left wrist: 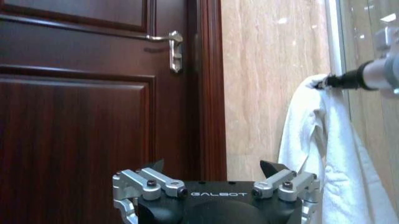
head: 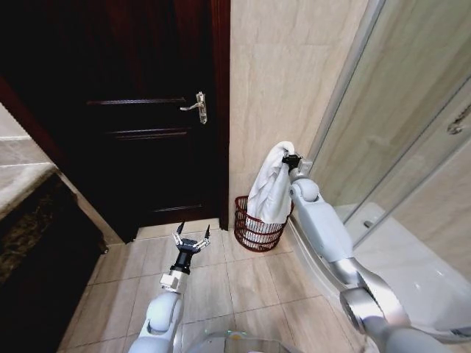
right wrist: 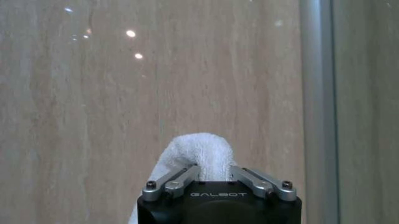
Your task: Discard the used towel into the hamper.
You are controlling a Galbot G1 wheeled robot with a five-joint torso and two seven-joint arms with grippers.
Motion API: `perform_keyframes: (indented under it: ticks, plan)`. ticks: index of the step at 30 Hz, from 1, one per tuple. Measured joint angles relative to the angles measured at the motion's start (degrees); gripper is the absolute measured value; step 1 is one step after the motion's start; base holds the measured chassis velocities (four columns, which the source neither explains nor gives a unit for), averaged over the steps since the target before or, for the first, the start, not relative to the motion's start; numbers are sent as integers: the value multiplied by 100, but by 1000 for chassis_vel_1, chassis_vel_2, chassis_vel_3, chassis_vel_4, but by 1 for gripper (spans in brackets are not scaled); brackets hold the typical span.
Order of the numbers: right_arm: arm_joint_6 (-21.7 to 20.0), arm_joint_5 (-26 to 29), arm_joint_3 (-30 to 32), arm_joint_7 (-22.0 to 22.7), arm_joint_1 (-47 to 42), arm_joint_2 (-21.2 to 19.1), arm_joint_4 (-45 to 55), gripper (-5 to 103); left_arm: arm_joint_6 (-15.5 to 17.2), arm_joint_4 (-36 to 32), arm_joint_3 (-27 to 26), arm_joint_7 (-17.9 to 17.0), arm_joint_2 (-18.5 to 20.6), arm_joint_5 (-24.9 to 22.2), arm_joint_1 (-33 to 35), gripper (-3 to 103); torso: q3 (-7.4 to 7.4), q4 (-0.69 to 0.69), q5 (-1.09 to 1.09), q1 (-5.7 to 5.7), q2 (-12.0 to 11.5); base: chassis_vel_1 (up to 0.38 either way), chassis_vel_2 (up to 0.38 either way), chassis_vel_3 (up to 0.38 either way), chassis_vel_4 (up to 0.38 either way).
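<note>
The right tool grips the white towel directly above the hamper, release remaining; the left tool, open, waits beside the hamper.

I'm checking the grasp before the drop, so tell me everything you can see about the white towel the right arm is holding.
The white terry-cloth towel looks thick and soft. The right gripper pinches it at a bunched top fold, jaws shut on the cloth, and the rest hangs down in long loose folds. It hangs in front of the beige tiled wall, and its lower end hangs over the small round dark red wire hamper on the floor. Whether it touches the hamper is unclear.
</note>
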Motion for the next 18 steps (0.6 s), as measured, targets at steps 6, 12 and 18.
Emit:
perform_keyframes:
  ticks: [6,12,18]
  plan:
    - [-206,-66,30,282,-429,-114,564,6,-61,75,19,-20,-20,7,9,100,-93,0,2,-64,-156,0,0,0,0]
    - [-252,148,135,364,-709,-169,999,6,-98,105,49,-20,-24,7,21,100,-167,-1,0,-112,-276,0,0,0,0]
    - [-338,280,180,483,-1031,-239,1702,6,-118,105,76,-20,-32,9,55,100,-265,1,0,-178,-440,0,0,0,0]
